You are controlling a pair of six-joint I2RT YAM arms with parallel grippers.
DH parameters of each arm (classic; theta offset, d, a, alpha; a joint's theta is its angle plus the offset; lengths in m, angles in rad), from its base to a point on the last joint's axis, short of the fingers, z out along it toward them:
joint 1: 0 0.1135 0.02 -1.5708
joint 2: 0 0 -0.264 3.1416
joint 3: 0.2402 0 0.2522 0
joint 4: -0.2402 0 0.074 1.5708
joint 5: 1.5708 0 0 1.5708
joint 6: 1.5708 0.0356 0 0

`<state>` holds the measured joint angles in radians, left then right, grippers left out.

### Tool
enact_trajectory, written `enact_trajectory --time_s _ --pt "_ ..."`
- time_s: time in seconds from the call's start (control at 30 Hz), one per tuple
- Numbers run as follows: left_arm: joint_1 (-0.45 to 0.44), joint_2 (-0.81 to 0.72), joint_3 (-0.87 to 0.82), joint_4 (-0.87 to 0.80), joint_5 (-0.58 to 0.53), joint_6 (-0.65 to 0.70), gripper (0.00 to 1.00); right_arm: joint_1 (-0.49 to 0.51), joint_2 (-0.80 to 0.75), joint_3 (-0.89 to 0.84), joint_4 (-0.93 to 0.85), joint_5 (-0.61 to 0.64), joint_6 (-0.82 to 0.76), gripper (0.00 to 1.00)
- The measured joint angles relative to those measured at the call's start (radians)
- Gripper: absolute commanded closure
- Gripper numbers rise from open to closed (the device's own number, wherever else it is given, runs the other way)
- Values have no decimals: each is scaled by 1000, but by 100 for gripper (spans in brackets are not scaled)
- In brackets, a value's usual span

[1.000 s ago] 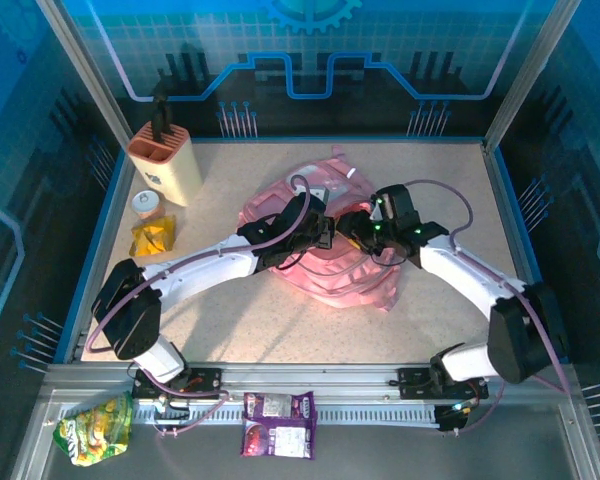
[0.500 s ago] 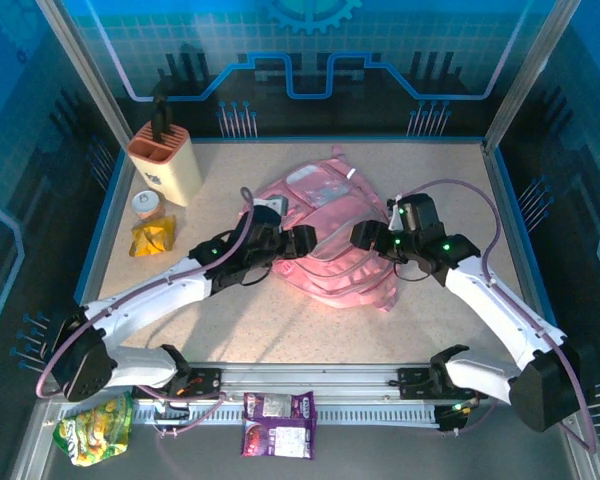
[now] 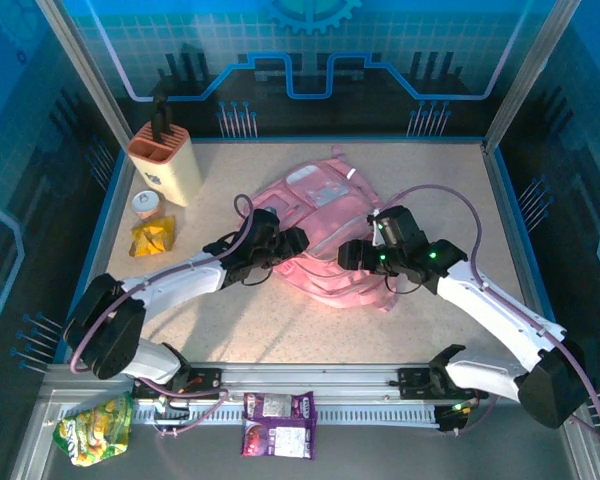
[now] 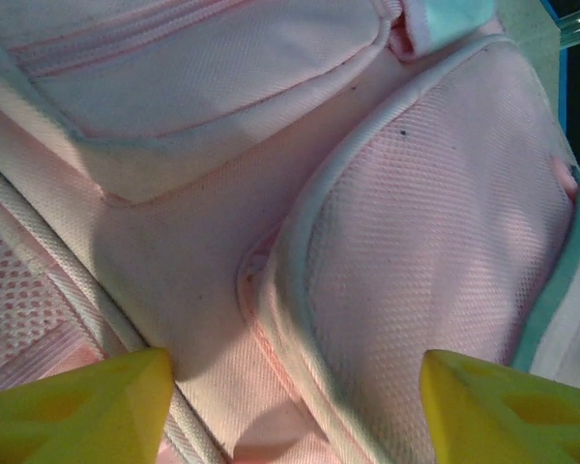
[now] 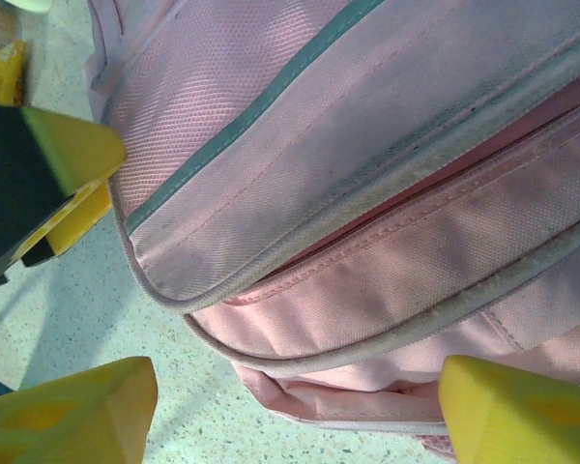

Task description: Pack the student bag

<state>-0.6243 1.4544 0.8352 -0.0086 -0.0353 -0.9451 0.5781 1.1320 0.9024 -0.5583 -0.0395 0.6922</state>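
The limp pink bag (image 3: 325, 215) lies flat on the counter (image 3: 230, 320) just beneath the left hand (image 3: 298, 240) and right hand (image 3: 346, 252), both spread wide and empty, and being soft and light, it looks best pinched by a firm piped seam.

Pale pink student bag (image 3: 325, 225), grey-teal piping, fine mesh weave. Beige speckled table (image 3: 450, 170). Bright yellow fingers (image 4: 72, 406). At lower left, green packet (image 3: 95, 428); beside it, purple packet (image 3: 278, 424).
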Motion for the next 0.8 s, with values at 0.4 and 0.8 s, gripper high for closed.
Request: enact_trajectory --time_s 0.4,0.8 --pt "-70 121 43 159 59 -131 53 -13 -1 1 -34 23 -56 26" --pt "-164 127 131 209 65 -148 43 -40 -3 30 -109 132 -53 41"
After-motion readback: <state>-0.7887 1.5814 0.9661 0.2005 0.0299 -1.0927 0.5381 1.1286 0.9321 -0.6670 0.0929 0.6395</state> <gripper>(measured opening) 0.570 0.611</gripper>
